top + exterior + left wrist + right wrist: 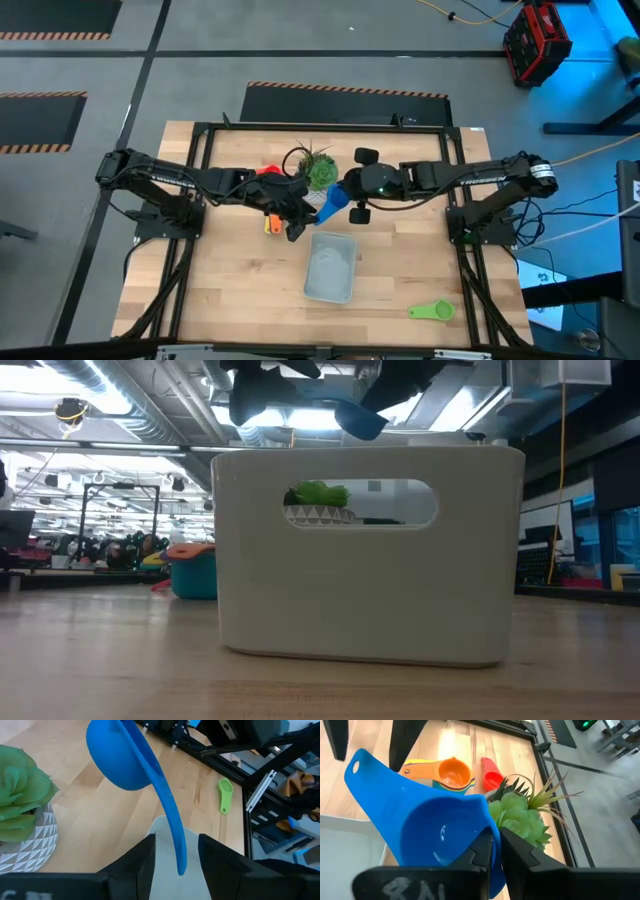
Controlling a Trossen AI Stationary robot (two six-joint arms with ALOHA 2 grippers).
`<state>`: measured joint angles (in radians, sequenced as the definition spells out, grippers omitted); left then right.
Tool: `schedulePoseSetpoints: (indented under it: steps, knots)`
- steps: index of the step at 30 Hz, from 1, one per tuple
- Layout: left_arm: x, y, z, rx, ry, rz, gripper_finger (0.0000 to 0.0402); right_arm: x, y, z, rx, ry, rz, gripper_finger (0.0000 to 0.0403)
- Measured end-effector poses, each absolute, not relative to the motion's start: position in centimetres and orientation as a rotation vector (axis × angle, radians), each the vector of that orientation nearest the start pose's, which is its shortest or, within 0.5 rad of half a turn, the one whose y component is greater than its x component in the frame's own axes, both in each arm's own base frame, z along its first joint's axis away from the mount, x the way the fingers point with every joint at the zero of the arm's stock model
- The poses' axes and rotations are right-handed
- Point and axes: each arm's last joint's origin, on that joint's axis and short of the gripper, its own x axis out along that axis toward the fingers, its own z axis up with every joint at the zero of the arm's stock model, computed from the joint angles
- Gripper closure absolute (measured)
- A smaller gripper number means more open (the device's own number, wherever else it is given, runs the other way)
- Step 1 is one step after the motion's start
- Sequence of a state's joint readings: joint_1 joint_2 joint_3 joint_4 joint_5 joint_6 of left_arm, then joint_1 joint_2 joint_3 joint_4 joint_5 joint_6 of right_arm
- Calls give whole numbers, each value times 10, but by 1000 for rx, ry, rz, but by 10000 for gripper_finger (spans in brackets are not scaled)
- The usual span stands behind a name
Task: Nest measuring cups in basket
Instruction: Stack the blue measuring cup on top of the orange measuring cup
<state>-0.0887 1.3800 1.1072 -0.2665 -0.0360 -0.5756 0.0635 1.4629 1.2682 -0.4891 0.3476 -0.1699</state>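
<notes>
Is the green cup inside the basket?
No: in the high view the green cup lies on the table, right of the basket.

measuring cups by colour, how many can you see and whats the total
blue cup: 1, pinched at its rim by the right end effector
orange cup: 1
red cup: 1
green cup: 1
yellow cup: 1, only an edge shows under the orange one
teal cup: 1
total: 6

Basket [331, 270] near the table's [230, 290] middle; potted plant [318, 166] behind it; stacked cups [447, 775] left of plant; lone cup [431, 311] to basket's right.
</notes>
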Motion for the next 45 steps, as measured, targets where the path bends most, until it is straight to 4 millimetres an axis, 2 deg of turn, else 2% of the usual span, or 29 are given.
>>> schedulePoseSetpoints:
  steps: [14,24,35,39,45]
  knots:
    - [304,-27,305,-538,549,73,307,321,11,322,-291,635,-223,366]
    - [304,-27,304,-538,552,74,393,321,10,322,-291,634,-225,366]
    - [304,-26,304,-535,550,82,397,322,10,323,-286,621,-228,363]
    - [304,-26,305,-531,548,81,398,322,11,323,-283,616,-223,340]
    - [304,-26,305,-530,543,80,399,322,11,323,-283,618,-222,268]
